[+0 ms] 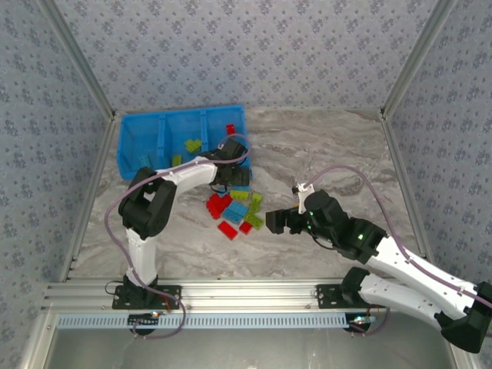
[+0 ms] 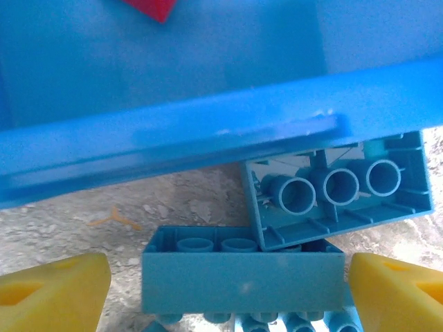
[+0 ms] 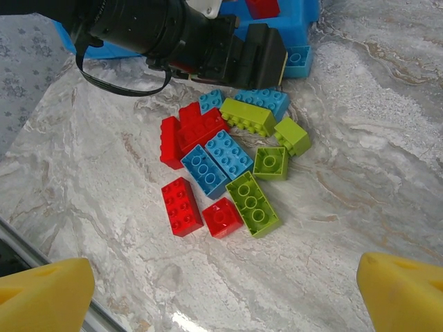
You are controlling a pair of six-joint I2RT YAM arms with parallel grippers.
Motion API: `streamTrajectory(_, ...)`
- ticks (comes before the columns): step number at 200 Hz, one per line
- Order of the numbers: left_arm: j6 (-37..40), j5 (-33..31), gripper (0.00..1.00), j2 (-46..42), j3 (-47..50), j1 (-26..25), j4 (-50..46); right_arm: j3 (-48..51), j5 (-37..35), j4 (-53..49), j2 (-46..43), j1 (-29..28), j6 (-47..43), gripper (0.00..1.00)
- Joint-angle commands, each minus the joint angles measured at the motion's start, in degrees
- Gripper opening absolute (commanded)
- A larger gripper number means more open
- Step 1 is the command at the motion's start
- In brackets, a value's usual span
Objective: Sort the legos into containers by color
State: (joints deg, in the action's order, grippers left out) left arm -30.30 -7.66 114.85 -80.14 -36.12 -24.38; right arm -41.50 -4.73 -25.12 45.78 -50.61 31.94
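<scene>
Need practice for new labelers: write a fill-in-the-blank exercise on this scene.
The tray is ___.
The bricks in its middle compartment are ___.
The loose bricks lie on the ___.
The right gripper is ___.
Missing: blue, green, table, open.

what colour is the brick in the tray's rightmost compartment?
The brick is red; the top external view shows it best.
</scene>
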Motion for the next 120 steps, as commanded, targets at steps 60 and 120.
streamTrajectory(60, 1.08, 1.27, 0.60, 2.61, -1.43, -0.30, 0.06, -0.56, -0.37, -0.91, -1.14, 0.31, 0.65, 1.00)
streamTrajectory(120, 1.54, 2.26, 0.54, -9.43, 4.03, -1.45, -2.02, -0.74, 2.24, -0.50, -0.48, 0.13, 0.36, 1.00)
